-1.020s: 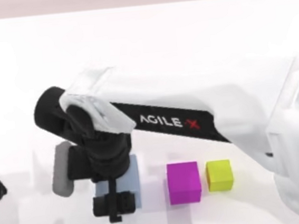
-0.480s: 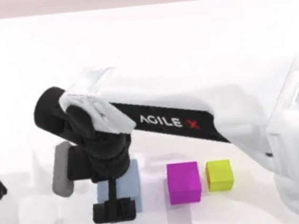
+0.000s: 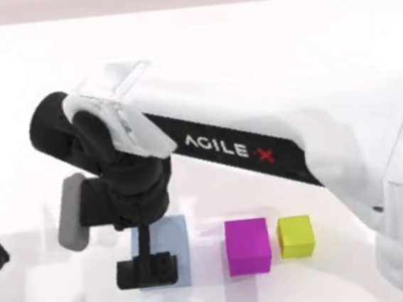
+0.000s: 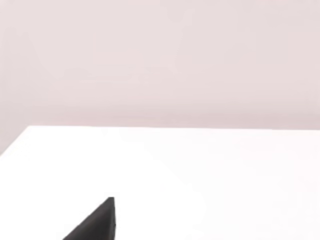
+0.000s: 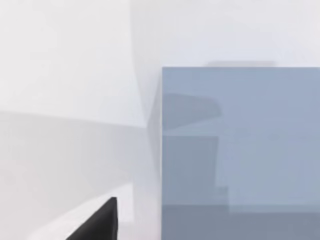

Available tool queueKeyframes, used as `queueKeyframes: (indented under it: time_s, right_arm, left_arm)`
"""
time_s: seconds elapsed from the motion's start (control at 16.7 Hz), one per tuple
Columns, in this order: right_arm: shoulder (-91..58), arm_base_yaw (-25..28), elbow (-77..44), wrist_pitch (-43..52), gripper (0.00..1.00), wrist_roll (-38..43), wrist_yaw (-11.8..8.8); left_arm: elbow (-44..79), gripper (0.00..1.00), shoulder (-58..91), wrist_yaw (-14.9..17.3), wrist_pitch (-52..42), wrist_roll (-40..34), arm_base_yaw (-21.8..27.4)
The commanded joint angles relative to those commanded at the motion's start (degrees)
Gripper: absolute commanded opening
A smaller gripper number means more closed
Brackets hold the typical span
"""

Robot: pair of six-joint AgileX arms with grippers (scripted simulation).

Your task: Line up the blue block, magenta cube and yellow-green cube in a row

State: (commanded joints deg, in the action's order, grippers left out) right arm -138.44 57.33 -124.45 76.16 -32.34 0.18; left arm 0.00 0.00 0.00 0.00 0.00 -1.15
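Here the right gripper [image 3: 146, 270] is held above the blue block [image 3: 173, 241]; its finger state cannot be told. The magenta cube [image 3: 248, 246] and yellow-green cube [image 3: 295, 236] are lined up beside it near the worktop's [image 3: 250, 60] front edge.

Blue block [image 3: 169, 248] was pale blue; magenta cube [image 3: 248, 246] vivid magenta; yellow-green cube [image 3: 295, 236] lime; table [image 3: 248, 46] white.

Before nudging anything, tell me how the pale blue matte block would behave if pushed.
The pale blue matte block would probably slide, not roll: its faces look flat. Tipping seems unlikely, since it sits squat. Pushed rightward, it might bump the magenta plain cube beside it.
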Motion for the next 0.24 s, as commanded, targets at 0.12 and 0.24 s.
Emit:
queueKeyframes:
  time_s: [0.12,0.24]
  right_arm:
    - [0.33,0.03,-3.95,4.13,1.00,0.04,0.02]
    - [0.57,0.05,-5.62,5.82,1.00,0.05,0.04]
  left_arm:
    - [0.00,1.00,0.00,0.00,0.00,0.00,0.00]
    - [0.00,1.00,0.00,0.00,0.00,0.00,0.00]
